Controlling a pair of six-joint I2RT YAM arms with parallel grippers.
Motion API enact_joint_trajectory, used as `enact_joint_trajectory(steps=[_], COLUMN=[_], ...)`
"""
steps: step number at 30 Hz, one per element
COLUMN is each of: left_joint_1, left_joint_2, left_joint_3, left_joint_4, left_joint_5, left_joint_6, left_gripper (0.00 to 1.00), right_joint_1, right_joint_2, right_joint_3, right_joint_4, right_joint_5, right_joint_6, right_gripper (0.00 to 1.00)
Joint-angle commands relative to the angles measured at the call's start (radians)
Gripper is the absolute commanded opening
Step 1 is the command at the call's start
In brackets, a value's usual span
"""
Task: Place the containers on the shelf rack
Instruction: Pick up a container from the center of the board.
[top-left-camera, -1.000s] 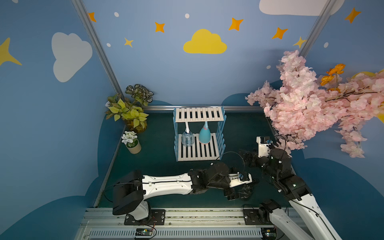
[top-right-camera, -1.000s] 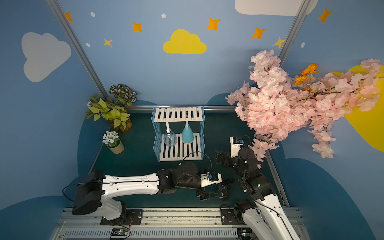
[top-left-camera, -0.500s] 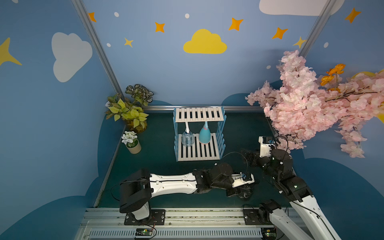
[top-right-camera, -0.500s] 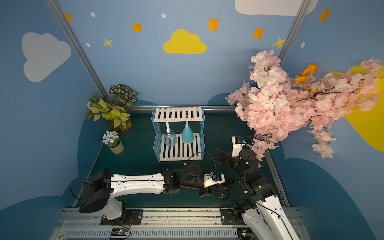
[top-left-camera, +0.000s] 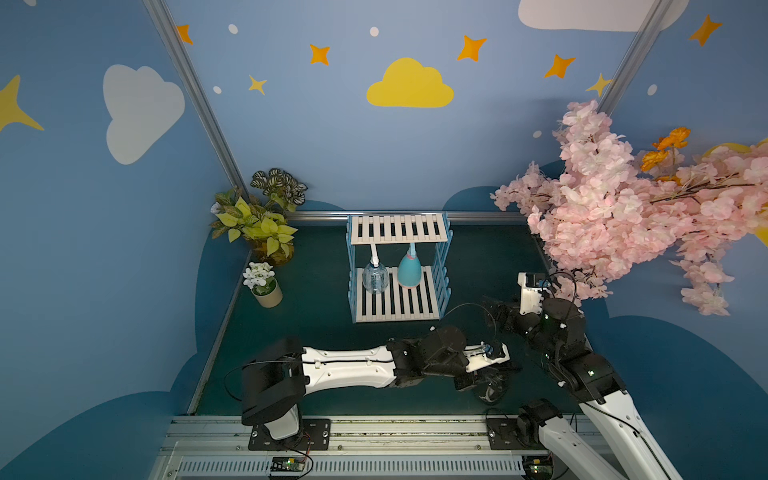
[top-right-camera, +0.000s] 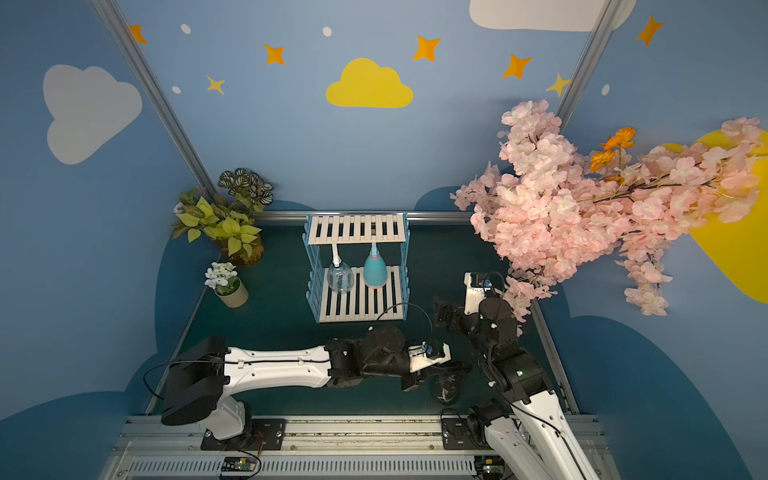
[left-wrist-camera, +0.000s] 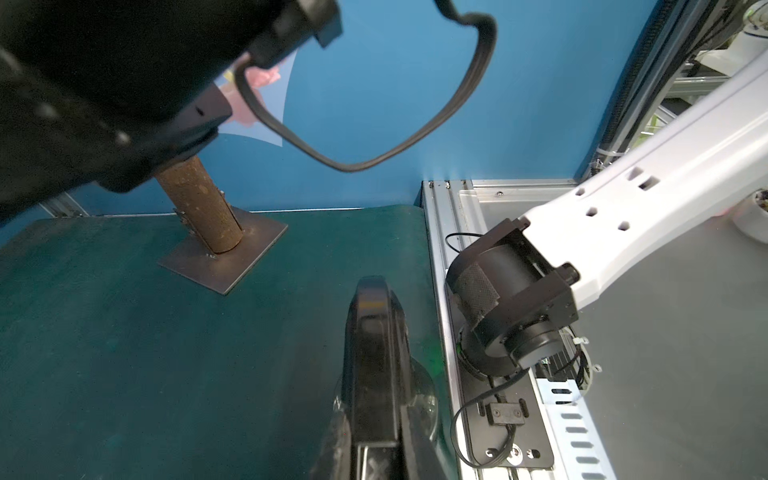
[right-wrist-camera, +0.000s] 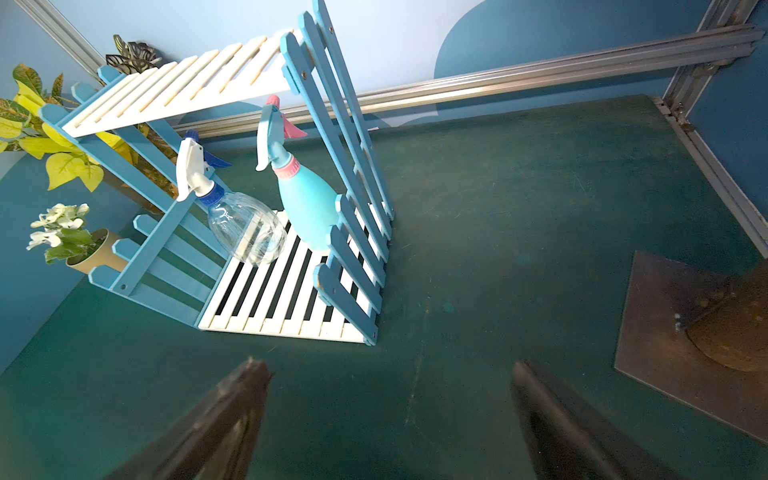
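The shelf rack (top-left-camera: 398, 229) (right-wrist-camera: 178, 87) stands at mid-table, and two of the containers sit on its lower shelf. One is a clear bottle (top-left-camera: 375, 278) (right-wrist-camera: 245, 228) with a white sprayer. Beside it is a teal bottle (top-left-camera: 409, 270) (right-wrist-camera: 307, 212). The dark smoky bottle (top-left-camera: 492, 388) (top-right-camera: 446, 388) (left-wrist-camera: 424, 399) is near the front edge. My left gripper (top-left-camera: 482, 380) (left-wrist-camera: 376, 432) is shut on its black sprayer head. Whether its base touches the mat I cannot tell. My right gripper (top-left-camera: 494, 309) (right-wrist-camera: 392, 415) hangs open and empty over bare mat, right of the rack.
A beige pot of white flowers (top-left-camera: 266, 289) and leafy plants (top-left-camera: 257, 226) stand at the left. A pink blossom tree (top-left-camera: 623, 216) overhangs the right side. Its trunk (left-wrist-camera: 199, 208) rises from a metal plate (right-wrist-camera: 685, 332). An aluminium rail (left-wrist-camera: 440, 257) edges the mat at the front.
My left gripper has closed on the dark bottle's sprayer head, and the arm has reached a little further right. The right arm has barely moved and stays open.
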Motion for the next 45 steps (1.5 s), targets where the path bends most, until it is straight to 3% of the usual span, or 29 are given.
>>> enact_joint_trajectory(steps=[1, 4, 8, 13, 20, 25, 31, 36, 45], left_joint_1=[0.004, 0.045, 0.183, 0.372, 0.538, 0.576, 0.587, 0.597, 0.620], left_joint_2=[-0.071, -0.170, -0.342, -0.543, -0.672, -0.679, -0.655, -0.649, -0.652], left_joint_3=[-0.018, -0.065, -0.131, -0.173, -0.176, -0.187, -0.182, -0.179, -0.185], left_joint_4=[0.016, -0.034, -0.145, -0.362, -0.530, -0.546, -0.572, -0.566, -0.555], left_joint_5=[-0.052, -0.029, 0.210, 0.403, 0.669, 0.728, 0.748, 0.776, 0.780], left_joint_6=[0.019, 0.000, -0.065, -0.083, -0.053, -0.024, 0.027, 0.043, 0.051], left_gripper=[0.06, 0.03, 0.03, 0.03, 0.03, 0.03, 0.03, 0.03, 0.03], right_joint_1=[-0.004, -0.005, -0.005, -0.004, 0.028, 0.165, 0.340, 0.391, 0.441], right_joint_2=[-0.015, -0.021, -0.022, -0.012, 0.052, 0.160, 0.261, 0.328, 0.376], right_joint_3=[0.028, 0.046, 0.070, 0.101, 0.098, 0.191, 0.249, 0.270, 0.304], right_joint_4=[-0.020, -0.018, 0.003, 0.024, 0.191, 0.068, 0.061, 0.024, -0.045], right_joint_5=[-0.032, -0.117, -0.287, -0.484, -0.812, -0.827, -0.787, -0.766, -0.834], right_joint_6=[-0.023, -0.045, -0.093, -0.146, -0.093, -0.176, -0.203, -0.250, -0.279], right_gripper=[0.98, 0.98, 0.98, 0.98, 0.96, 0.90, 0.80, 0.65, 0.37])
